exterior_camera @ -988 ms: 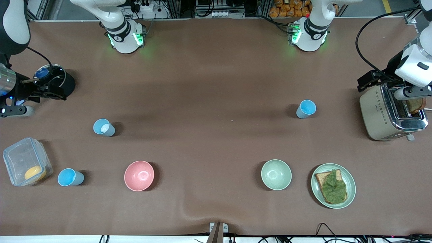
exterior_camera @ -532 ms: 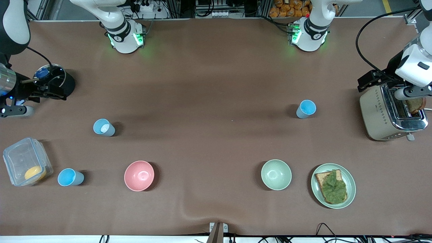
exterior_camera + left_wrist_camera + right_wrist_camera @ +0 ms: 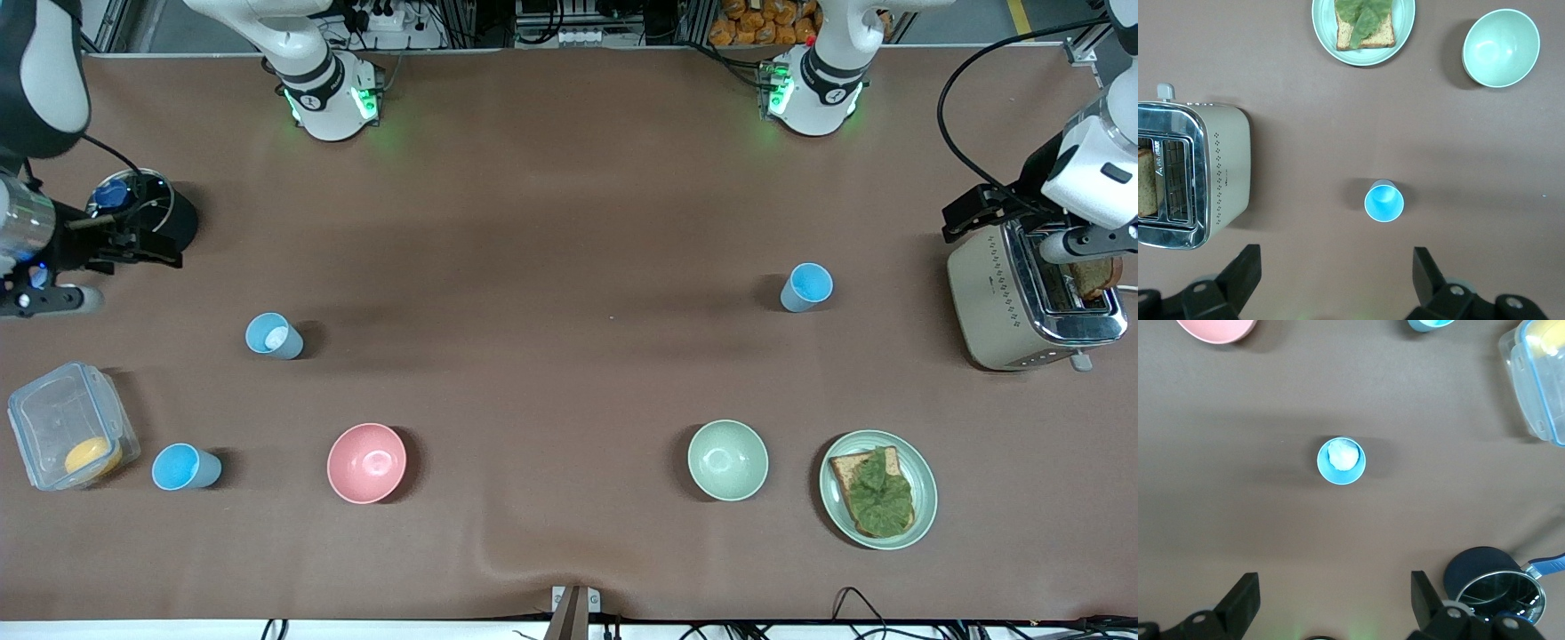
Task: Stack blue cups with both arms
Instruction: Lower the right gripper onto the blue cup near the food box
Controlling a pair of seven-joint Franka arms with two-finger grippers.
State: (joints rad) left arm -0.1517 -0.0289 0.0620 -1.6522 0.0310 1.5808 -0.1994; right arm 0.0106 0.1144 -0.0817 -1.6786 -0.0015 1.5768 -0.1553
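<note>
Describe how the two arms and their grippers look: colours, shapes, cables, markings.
Both arms are white jointed tubes with black joint bands and green-lit bases. The left arm trails a black cable near its wrist. The left gripper and right gripper have dark, blocky fingers.

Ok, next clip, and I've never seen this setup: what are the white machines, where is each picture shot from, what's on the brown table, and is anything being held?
These are two white robot arms; their green-lit bases stand along the top of the overhead front view. The other two pictures come from cameras on their wrists, looking straight down.

The left end effector hangs open over one blue cup, beside a toaster. The right end effector hangs open over the cup with a white spot inside, with a dark pot close by. Neither holds anything.

Also on the table: a third blue cup, a pink bowl, a green bowl, a plate with leaf-topped bread, and a clear container.
</note>
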